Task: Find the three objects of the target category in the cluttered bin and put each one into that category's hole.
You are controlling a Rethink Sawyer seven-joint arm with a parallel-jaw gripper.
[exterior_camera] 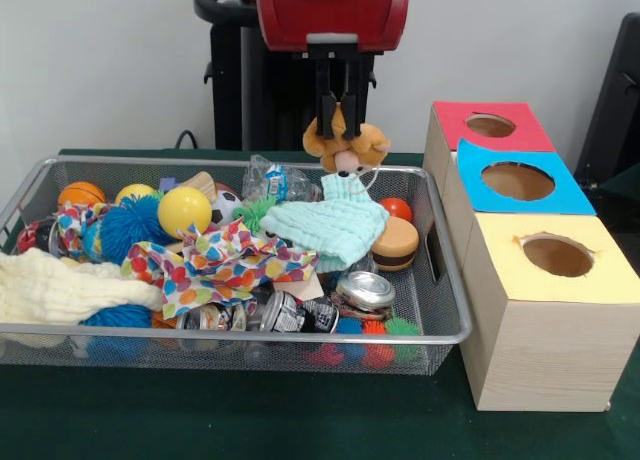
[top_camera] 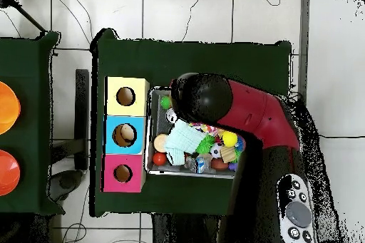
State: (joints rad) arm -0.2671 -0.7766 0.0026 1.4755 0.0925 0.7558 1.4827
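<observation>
You are holding a small tan plush animal (exterior_camera: 345, 145) in the tool (exterior_camera: 341, 115), whose fingers are clamped together on the toy's body so it is dangling clear above the wire bin (exterior_camera: 440, 280). Seen from the front, the toy is hanging over the bin's 1 o'clock corner, just above a mint green knitted cloth (exterior_camera: 330, 228) and near a toy hamburger (exterior_camera: 395, 243).

The three boxes are standing just beside the bin at 3 o'clock: a red-topped box (exterior_camera: 455, 130) farthest back, a blue-topped box (exterior_camera: 475, 185) in the middle, and a yellow-topped box (exterior_camera: 620, 275) nearest the camera. Something pale is already lying inside the blue hole (top_camera: 125, 134) in the overhead view, though what it is cannot be made out.

To do this step well, you are likely wanting to:
- keep the grip firm, since the pinch is only on the soft body;
- lift enough that the dangling head clears the bin rim and the box edge;
- carry it sideways toward 3 o'clock and centre the toy's lowest part over the chosen hole;
- lower it so the head is entering the opening before you release.
</observation>
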